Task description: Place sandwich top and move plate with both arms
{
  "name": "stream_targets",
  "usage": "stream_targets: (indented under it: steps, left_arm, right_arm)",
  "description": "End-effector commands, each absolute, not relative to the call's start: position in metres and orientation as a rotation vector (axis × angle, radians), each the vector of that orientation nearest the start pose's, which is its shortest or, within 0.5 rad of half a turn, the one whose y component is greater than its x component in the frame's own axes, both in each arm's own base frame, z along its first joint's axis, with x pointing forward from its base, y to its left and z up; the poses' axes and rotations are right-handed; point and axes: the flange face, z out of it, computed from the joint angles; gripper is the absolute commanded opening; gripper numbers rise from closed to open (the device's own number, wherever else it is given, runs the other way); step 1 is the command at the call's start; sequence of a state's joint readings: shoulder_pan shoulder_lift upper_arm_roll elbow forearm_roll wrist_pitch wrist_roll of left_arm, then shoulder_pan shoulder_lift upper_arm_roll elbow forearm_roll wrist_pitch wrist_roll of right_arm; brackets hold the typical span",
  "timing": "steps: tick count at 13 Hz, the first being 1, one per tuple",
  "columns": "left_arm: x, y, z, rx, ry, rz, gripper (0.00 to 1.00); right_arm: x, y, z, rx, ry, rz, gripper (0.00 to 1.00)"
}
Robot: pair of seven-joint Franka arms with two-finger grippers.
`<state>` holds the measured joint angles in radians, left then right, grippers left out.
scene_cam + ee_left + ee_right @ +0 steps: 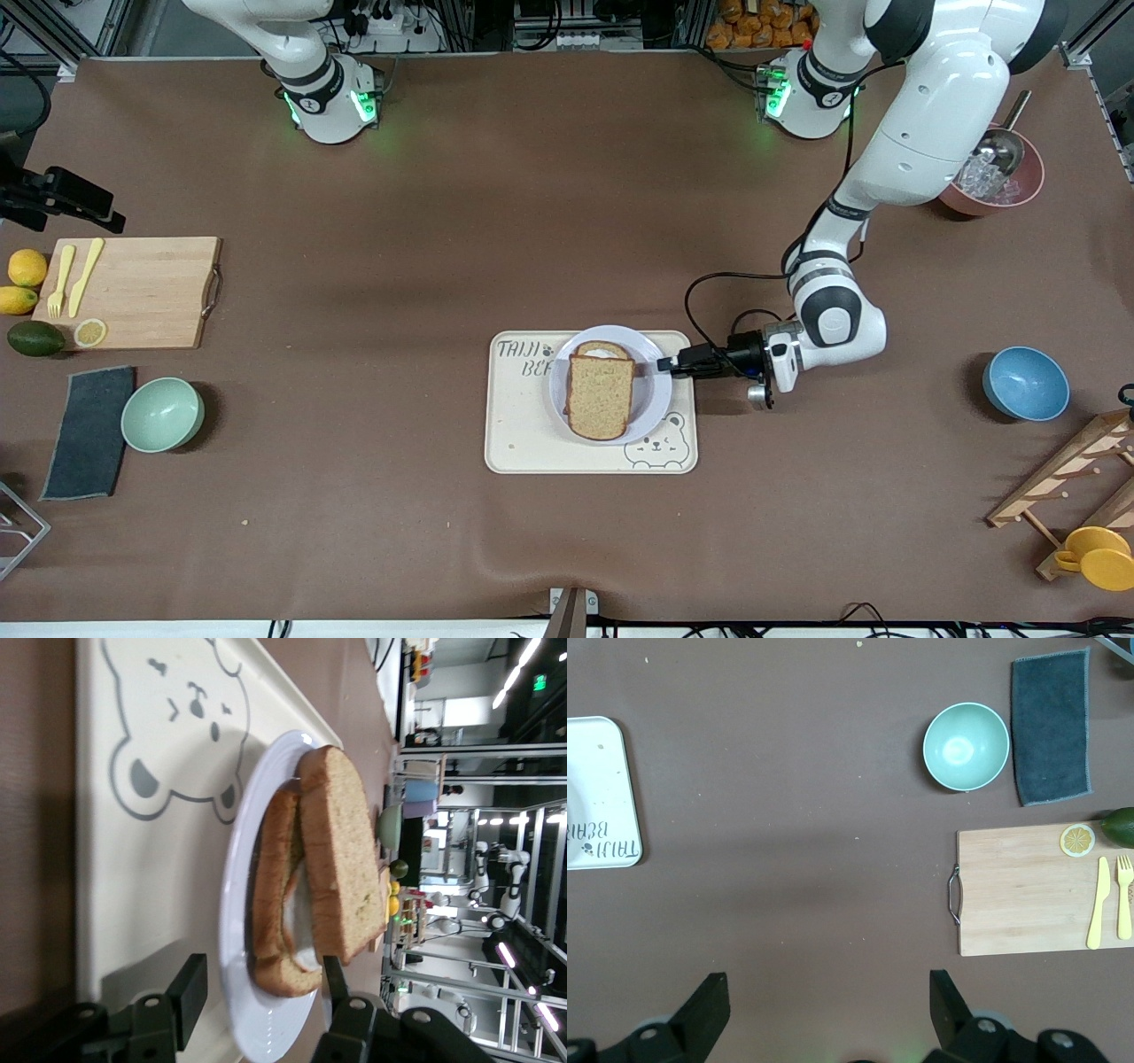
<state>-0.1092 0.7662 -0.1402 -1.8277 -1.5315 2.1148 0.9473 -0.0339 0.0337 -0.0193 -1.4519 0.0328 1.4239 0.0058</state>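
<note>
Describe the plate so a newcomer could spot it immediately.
Find the cream tray with a bear drawing, midway along the table and near the front camera. The plate sits on it, holding stacked bread, with the left gripper at its rim. It is flat, round and pale lavender-white, unlike the deeper green bowl and blue bowl.
</note>
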Motion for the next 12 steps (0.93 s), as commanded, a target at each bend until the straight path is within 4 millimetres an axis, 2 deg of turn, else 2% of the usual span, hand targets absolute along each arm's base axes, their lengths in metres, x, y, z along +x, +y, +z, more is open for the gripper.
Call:
stream_targets:
  steps: [1,3,7,9,12]
  left_arm:
    - [0.606,-0.168,0.136,2.021,0.063,-0.037,0.59]
    - [0.617,-0.155,0.161,2.069,0.036,-0.076,0.58]
    - [0.636,-0.140,0.229,2.250,-0.024,-0.128,0.58]
    - [0.637,-0.130,0.278,2.367,-0.050,-0.160,0.58]
    - [0.639,-0.111,0.367,2.586,-0.073,-0.178,0.58]
  right_arm:
    - [0.548,-0.024,0.650,-3.095,0.106,0.094,1.00]
    - [0.547,-0.023,0.650,-3.095,0.104,0.092,1.00]
    - [0.548,-0.023,0.650,-3.097,0.102,0.092,1.00]
    - [0.548,-0.023,0.650,-3.095,0.102,0.094,1.00]
    - [0.548,-0.023,0.650,-3.095,0.102,0.094,1.00]
